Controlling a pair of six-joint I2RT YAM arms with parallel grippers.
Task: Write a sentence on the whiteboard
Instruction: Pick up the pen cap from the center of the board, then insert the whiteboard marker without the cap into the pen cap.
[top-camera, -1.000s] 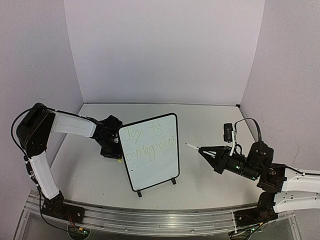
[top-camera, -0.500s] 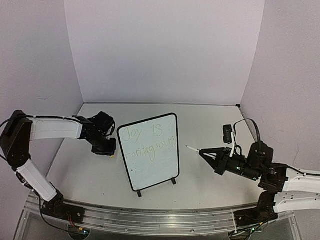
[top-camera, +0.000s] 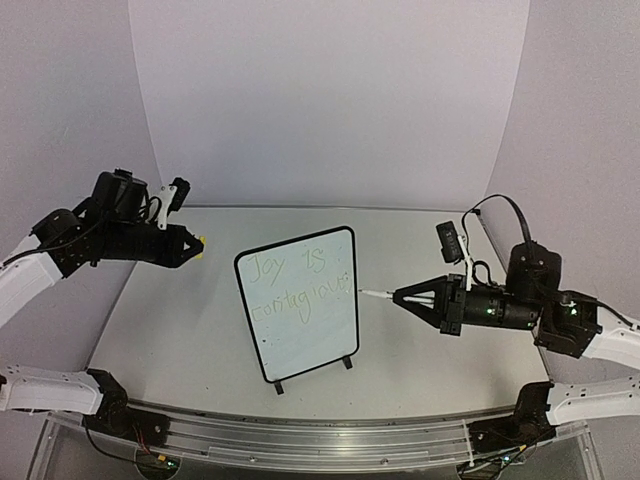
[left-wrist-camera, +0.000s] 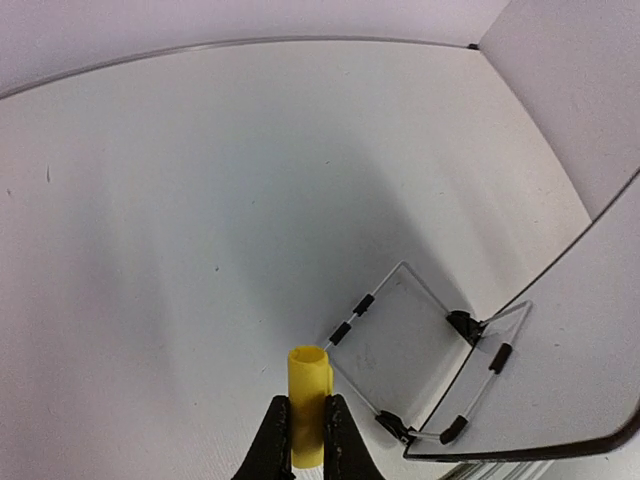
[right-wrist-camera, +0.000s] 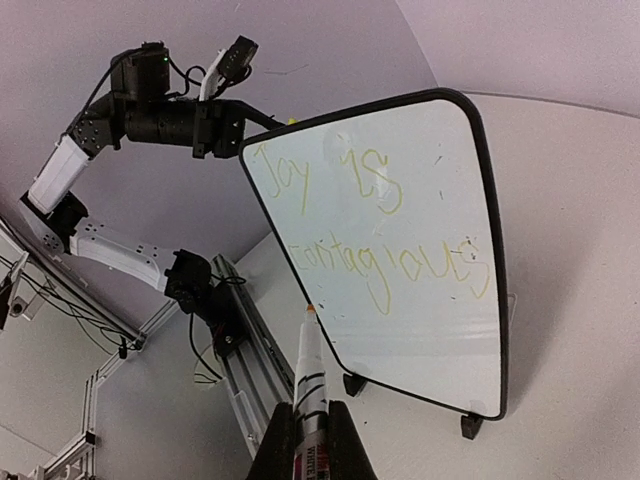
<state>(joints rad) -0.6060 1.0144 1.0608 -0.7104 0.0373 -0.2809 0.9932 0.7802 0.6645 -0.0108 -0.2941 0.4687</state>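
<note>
A: So, where is the whiteboard (top-camera: 306, 342)?
B: It stands upright on its two black feet (top-camera: 279, 388), near the middle of the counter (top-camera: 420, 245), a little toward the front edge and between the two arms. Its face is turned somewhat to the right.
A: And the sentence (top-camera: 300, 295)?
B: It is on the face, in thin yellowish-green letters, in two lines: "Joy is" above and "contagious" below. It fills the upper half; the lower half is plain white.
A: What about the right tool (top-camera: 404, 297)?
B: It is closed around a marker (top-camera: 379, 294) with a white body. The marker points to the left, and its tip is just beside the right edge of the board, at the height of the second line. Whether it touches the frame, I cannot tell.
A: And the other arm?
B: The left tool (top-camera: 188, 247) is high over the far left part of the counter, well apart from the board. Its fingers are pressed on a small yellow cap (left-wrist-camera: 308, 378), which sticks out from between them.
</note>
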